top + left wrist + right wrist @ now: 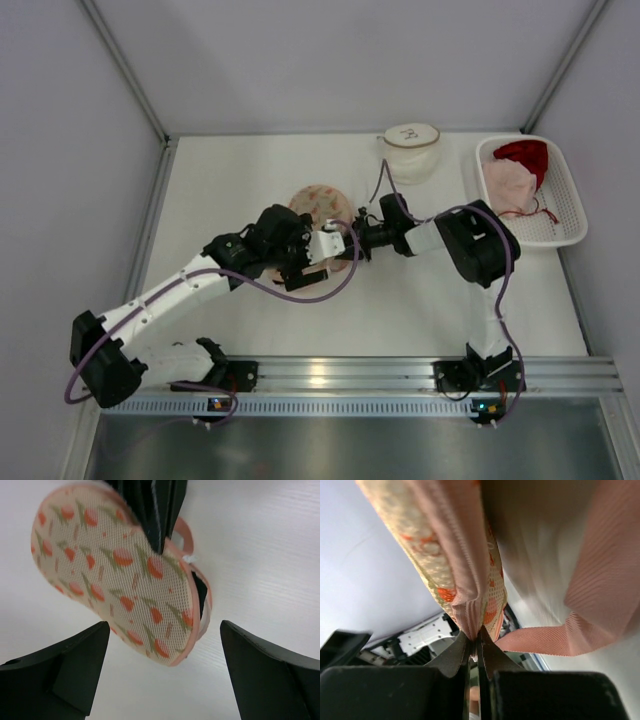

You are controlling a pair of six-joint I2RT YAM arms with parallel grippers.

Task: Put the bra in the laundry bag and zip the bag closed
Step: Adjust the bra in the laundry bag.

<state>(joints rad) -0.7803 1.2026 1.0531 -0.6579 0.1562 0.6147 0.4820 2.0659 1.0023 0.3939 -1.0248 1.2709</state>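
One laundry bag (115, 580), the flowered mesh pouch, lies face up at mid-table, its rim pinched tight in your right gripper (479, 642). Your left gripper (163, 630) gapes wide just short of it, holding nothing, and the pouch's long axis slants across that gap. You cannot tell whether the bra is inside.

The laundry bag (322, 205), a round cream mesh pouch printed with orange flowers and trimmed pink, sits tilted at frame centre.
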